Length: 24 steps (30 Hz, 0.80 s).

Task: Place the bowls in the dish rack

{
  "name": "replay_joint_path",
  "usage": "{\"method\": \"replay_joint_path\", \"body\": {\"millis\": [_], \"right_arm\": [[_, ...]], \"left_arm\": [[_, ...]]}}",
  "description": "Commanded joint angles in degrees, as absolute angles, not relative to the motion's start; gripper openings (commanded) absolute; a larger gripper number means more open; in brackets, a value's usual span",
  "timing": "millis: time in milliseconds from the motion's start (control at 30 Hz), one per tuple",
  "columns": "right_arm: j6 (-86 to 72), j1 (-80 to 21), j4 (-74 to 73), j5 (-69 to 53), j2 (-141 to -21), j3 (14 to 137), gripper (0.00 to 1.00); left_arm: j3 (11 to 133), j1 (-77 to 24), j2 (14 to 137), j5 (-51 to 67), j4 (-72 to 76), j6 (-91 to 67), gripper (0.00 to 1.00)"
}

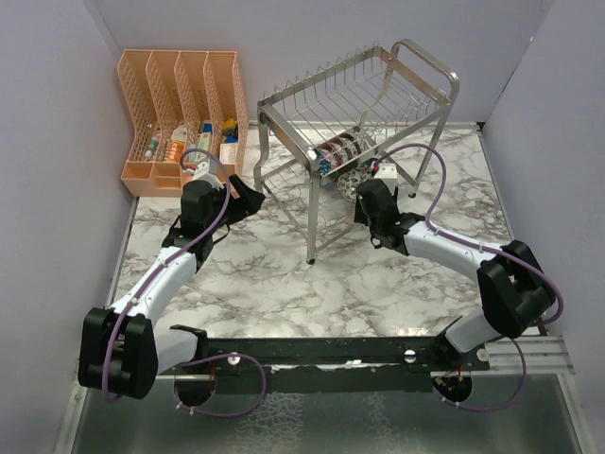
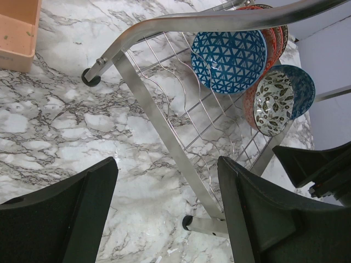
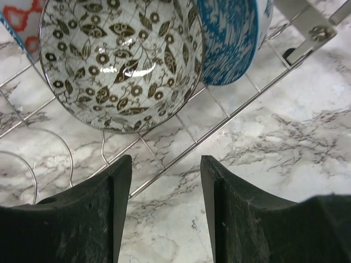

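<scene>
The silver wire dish rack (image 1: 284, 128) stands at the far middle of the marble worktop (image 1: 284, 284), with an orange slotted organiser (image 1: 180, 104) holding small bottles and boxes to its left. The bowls (image 1: 340, 151) stand on edge in a row on the rack's lower tier, toward its right near part. From the left wrist view, a blue triangle-patterned bowl (image 2: 229, 60) faces out beneath the rack's top rail, with red bowls (image 2: 272, 34) stacked close behind it. Lower in that view, a grey leaf-patterned bowl (image 2: 273, 102) stands just in front of a teal-blue bowl (image 2: 303, 90). The right wrist view shows the grey leaf-patterned bowl (image 3: 120, 66) resting on the tier's wires, overlapping the teal-blue bowl (image 3: 230, 38), with a bowl of red lattice pattern at the upper left corner. The right pincer (image 3: 166, 161) is at the near right side of the rack, just short of the leaf-patterned bowl; its fingers (image 3: 82, 219) are parted and nothing lies between them. The left pincer (image 2: 167, 164) hangs over the worktop between the organiser and the rack's near left leg, likewise spread and empty, its fingers (image 2: 71, 213) well apart and clear of the rack.
</scene>
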<state>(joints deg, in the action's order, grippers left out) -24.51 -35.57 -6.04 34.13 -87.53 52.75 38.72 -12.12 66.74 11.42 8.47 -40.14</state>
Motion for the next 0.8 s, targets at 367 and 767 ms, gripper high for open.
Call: {"method": "replay_joint_path", "body": {"millis": [367,767], "right_arm": [[-44.48,-33.16,-5.72,19.08,-77.46,44.93,0.52],[-57.66,-28.37,7.1,19.47,-78.92,41.75,0.47]], "left_arm": [[38.24,-11.95,65.12,12.21,9.28,-39.63,0.76],[38.23,-11.95,66.03,12.48,9.68,-39.38,0.76]]}}
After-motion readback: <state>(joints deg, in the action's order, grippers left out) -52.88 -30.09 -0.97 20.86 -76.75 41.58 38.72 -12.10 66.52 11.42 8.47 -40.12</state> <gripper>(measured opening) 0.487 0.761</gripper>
